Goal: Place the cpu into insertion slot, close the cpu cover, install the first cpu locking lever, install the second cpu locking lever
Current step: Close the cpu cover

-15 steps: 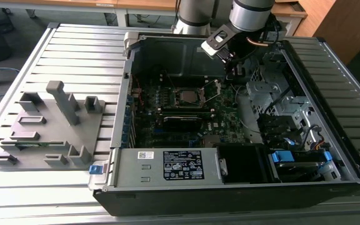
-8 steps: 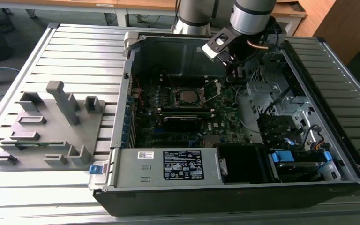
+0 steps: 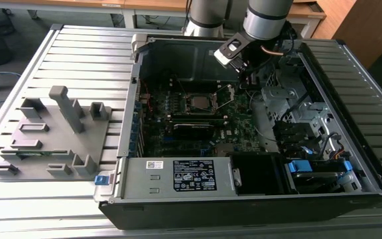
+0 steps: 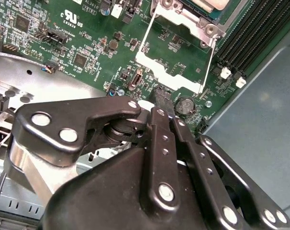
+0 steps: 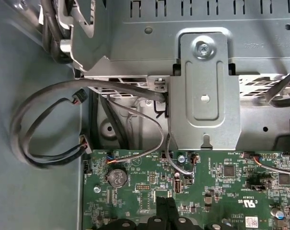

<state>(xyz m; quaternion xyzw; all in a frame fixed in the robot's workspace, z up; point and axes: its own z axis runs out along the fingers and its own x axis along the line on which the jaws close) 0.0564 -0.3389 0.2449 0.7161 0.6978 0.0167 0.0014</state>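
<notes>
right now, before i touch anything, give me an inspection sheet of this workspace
surface: slatted metal table carrying an open computer case
job's things: cpu appears seated in the insertion slot; cpu cover swung open, not closed
clutter: grey fixture block on the exterior view's left of the case
gripper: gripper shut, tips at the cover's free edge, contact cannot be told, nothing seen held
cables: grey cable loops beside the board inside the case
surroundings: wooden desks behind the table
</notes>
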